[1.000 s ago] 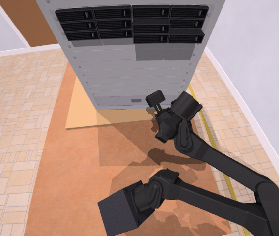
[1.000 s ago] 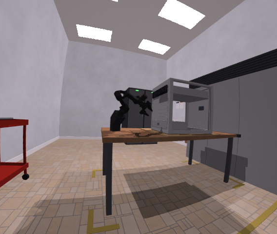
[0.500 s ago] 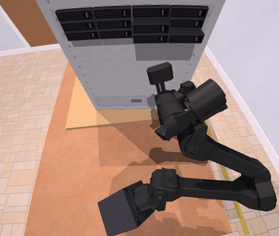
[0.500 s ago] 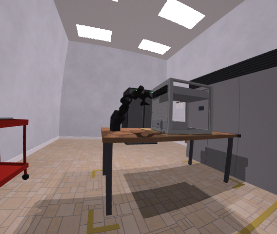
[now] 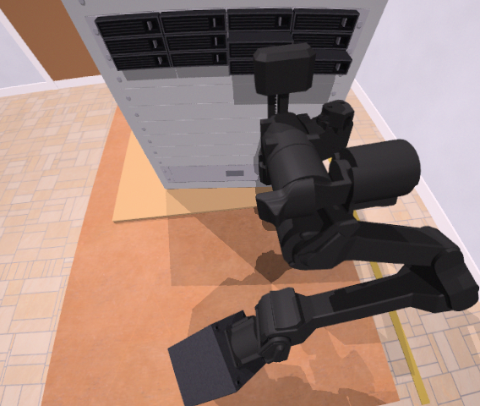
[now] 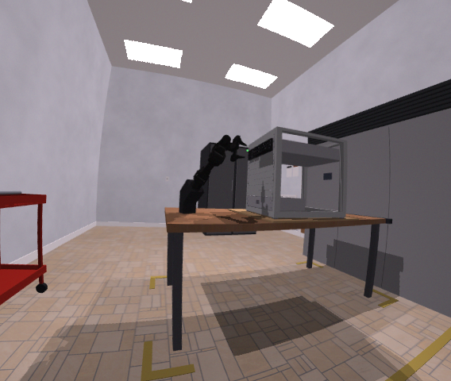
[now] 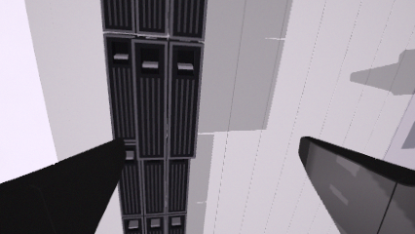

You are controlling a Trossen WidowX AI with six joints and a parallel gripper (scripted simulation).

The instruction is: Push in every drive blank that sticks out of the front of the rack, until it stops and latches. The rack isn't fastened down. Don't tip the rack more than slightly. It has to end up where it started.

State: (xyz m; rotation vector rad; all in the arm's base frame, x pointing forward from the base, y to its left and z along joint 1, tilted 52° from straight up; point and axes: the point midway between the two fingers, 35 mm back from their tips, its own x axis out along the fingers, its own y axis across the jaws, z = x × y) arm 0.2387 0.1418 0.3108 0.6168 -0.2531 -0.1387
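Your top view shows the gripper (image 5: 283, 65) in front of the rack (image 5: 196, 126), while the wrist view shows released, empty fingers flanking the drive blanks (image 7: 151, 97).

Rack (image 5: 144, 131) top cropped in top view, arm (image 5: 301, 166) hides 2 drive blanks (image 5: 248, 47), gripper (image 6: 240, 142) tiny in ext view

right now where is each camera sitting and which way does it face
Top: overhead, looking down the rack front; shows the whole arm and base.
Exterior: across the room, facing the table; small arm beside rack.
Wrist: on the gripper, facing drive blanks; both open fingers show.
Top and wrist share the drive blanks.
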